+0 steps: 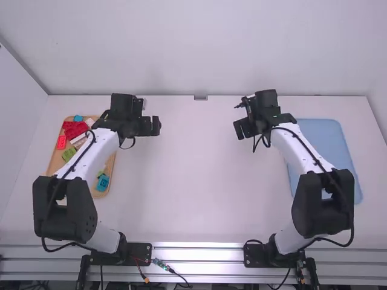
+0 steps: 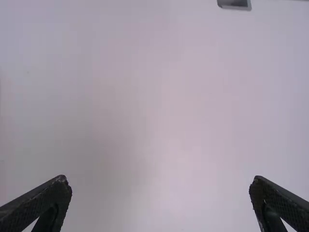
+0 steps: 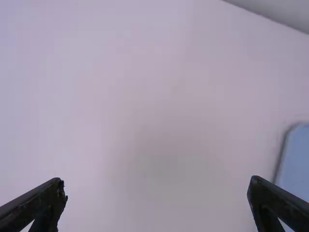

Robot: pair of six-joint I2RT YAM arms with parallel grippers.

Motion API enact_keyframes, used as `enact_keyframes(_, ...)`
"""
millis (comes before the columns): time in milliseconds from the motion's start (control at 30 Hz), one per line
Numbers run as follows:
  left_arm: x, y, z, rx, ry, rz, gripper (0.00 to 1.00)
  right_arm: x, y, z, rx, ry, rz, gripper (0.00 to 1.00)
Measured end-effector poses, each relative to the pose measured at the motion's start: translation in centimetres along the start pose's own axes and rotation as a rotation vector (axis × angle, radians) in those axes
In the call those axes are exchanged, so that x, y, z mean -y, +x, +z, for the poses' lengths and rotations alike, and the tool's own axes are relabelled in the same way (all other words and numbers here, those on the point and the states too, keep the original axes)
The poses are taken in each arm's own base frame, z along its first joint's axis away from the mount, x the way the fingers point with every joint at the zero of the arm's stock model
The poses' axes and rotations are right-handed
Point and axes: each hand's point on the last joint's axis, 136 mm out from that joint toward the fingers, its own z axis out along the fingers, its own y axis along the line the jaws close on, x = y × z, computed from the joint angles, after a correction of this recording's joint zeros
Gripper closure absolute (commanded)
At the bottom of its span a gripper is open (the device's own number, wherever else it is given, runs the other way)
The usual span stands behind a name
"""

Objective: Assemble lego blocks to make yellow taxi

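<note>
My left gripper [image 1: 156,125] stands over the table's left half, right of the wooden tray [image 1: 55,158]; in the left wrist view the left gripper [image 2: 161,186] is open with nothing between its fingers. The right gripper [image 1: 239,129] is over the right half, and in the right wrist view that gripper [image 3: 157,186] is likewise open and holds nothing. Blocks lie in the tray: red ones [image 1: 75,130], a separate red one [image 1: 61,142], a green one [image 1: 69,154] and blue ones [image 1: 103,183]. The left arm covers part of the tray.
A light blue tray or mat [image 1: 329,142] lies at the table's right side, partly under the right arm. A small grey fitting [image 1: 201,97] sits at the table's far edge, against the back wall.
</note>
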Motion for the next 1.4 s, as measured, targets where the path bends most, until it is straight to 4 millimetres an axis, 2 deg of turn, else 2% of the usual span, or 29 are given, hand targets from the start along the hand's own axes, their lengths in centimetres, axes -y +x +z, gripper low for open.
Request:
enact_keyframes(167, -0.3, -1.2, -1.2, 0.032, -0.031, -0.014, 0.04, -1.5, -1.6, -0.4, 0.029, 0.042, -0.025, 0.04)
enact_keyframes(233, -0.6, -1.8, -1.6, 0.057, -0.041, -0.013, 0.06, -1.3, -2.0, -0.7, 0.048, 0.051, -0.011, 0.05)
enact_keyframes(400, -2.2, -2.9, -3.4, 0.145, -0.102, 0.009, 0.12, 1.7, -3.0, -2.8, 0.138, 0.094, 0.088, 0.11)
enact_keyframes(533, -2.6, -3.2, -4.5, 0.202, -0.137, 0.055, 0.17, 3.7, -3.0, -4.4, 0.205, 0.112, 0.172, 0.17)
enact_keyframes(800, -2.6, -3.1, -6.9, 0.331, -0.158, 0.107, 0.32, 8.1, -1.1, -7.2, 0.322, 0.188, 0.332, 0.31)
enact_keyframes(1000, -2.3, -2.9, -9.1, 0.445, -0.158, 0.123, 0.44, 7.8, -1.1, -9.6, 0.437, 0.208, 0.337, 0.43)
enact_keyframes(1133, -2.3, -1.3, -10.1, 0.471, -0.158, 0.127, 0.53, 7.3, -0.4, -11.1, 0.493, 0.215, 0.332, 0.52)
enact_keyframes(1400, -2.7, 4.0, -10.5, 0.464, -0.16, 0.126, 0.72, 5.2, 4.3, -11.7, 0.488, 0.212, 0.334, 0.71)
